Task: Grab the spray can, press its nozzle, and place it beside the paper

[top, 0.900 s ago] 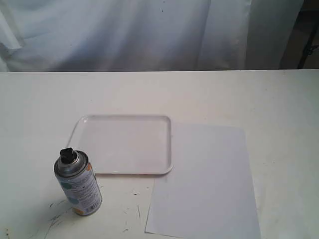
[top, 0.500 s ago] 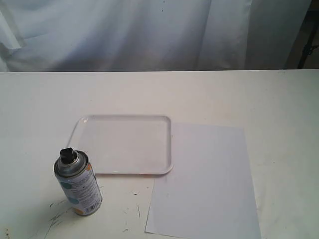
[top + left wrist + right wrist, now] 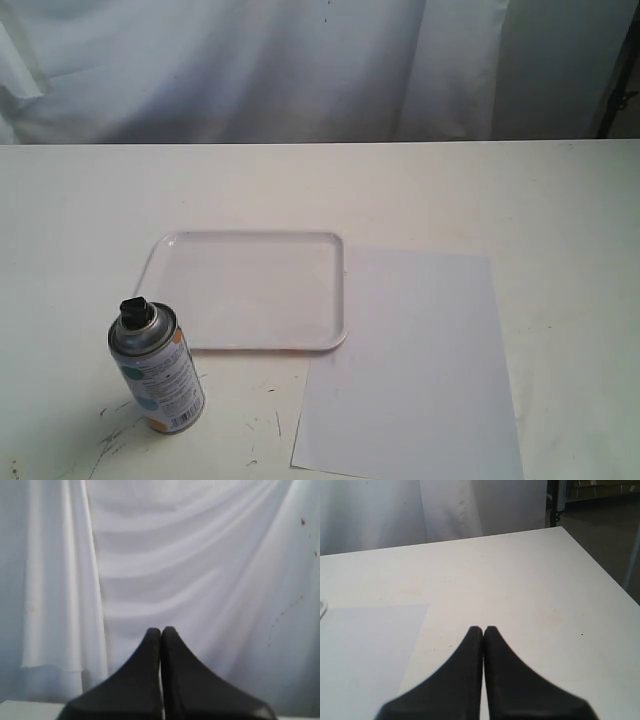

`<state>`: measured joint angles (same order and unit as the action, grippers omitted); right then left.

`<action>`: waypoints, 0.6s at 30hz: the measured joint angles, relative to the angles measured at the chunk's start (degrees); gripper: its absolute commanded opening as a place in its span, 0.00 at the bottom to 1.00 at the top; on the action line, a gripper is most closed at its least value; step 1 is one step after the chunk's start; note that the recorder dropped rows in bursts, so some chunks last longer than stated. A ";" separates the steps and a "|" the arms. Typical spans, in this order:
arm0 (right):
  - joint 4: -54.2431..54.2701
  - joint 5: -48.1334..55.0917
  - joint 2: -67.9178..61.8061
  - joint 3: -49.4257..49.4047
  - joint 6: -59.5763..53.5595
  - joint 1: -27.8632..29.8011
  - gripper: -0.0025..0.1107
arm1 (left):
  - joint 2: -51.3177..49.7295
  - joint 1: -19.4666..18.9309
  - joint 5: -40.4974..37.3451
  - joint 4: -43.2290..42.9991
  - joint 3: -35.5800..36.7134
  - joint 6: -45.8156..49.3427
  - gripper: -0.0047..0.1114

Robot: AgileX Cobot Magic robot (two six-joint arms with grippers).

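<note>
The silver spray can point(image 3: 158, 372) stands upright at the front left of the table, its black nozzle point(image 3: 134, 309) on top. The white paper point(image 3: 410, 365) lies flat at the front right, its edge also showing in the right wrist view point(image 3: 365, 655). Neither arm appears in the exterior view. My left gripper point(image 3: 161, 630) is shut and empty, facing the white curtain. My right gripper point(image 3: 483, 629) is shut and empty, above bare table to the right of the paper.
A white plastic tray point(image 3: 343, 290) with a raised rim lies between the can and the paper, overlapping the sheet's corner. Dark scuff marks point(image 3: 115, 425) dot the table near the can. The table's far right corner point(image 3: 560, 528) drops off to the floor.
</note>
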<state>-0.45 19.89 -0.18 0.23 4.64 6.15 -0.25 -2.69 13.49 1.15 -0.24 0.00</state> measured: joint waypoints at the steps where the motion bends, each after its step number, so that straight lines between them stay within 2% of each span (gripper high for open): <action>1: 0.00 0.00 0.00 0.00 0.00 0.00 0.02 | 0.00 0.00 1.75 0.30 0.00 -0.54 0.04; 4: 0.00 0.00 0.00 0.00 0.00 0.00 0.02 | 0.10 0.00 1.95 2.42 -1.50 -1.43 0.04; 9: 0.00 0.00 0.00 0.00 0.00 0.00 0.02 | -3.31 0.00 -0.71 4.03 -10.56 0.00 0.04; 10: 0.00 0.00 0.00 0.00 0.00 0.00 0.02 | -7.25 0.00 -0.80 4.15 -14.98 0.00 0.04; 13: 0.00 0.00 0.00 0.00 0.00 0.00 0.02 | -15.00 0.00 -0.95 4.24 -21.41 0.00 0.04; 16: 0.00 0.00 0.00 0.00 0.00 0.00 0.02 | -30.21 0.00 -2.59 4.24 -32.57 -1.12 0.04; 18: 0.00 0.00 0.00 0.00 0.00 0.00 0.02 | -37.48 0.00 -5.03 4.28 -37.54 -2.67 0.04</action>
<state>-0.45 19.89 -0.18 0.23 4.64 6.15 -37.73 -2.69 8.47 5.43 -37.77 -2.67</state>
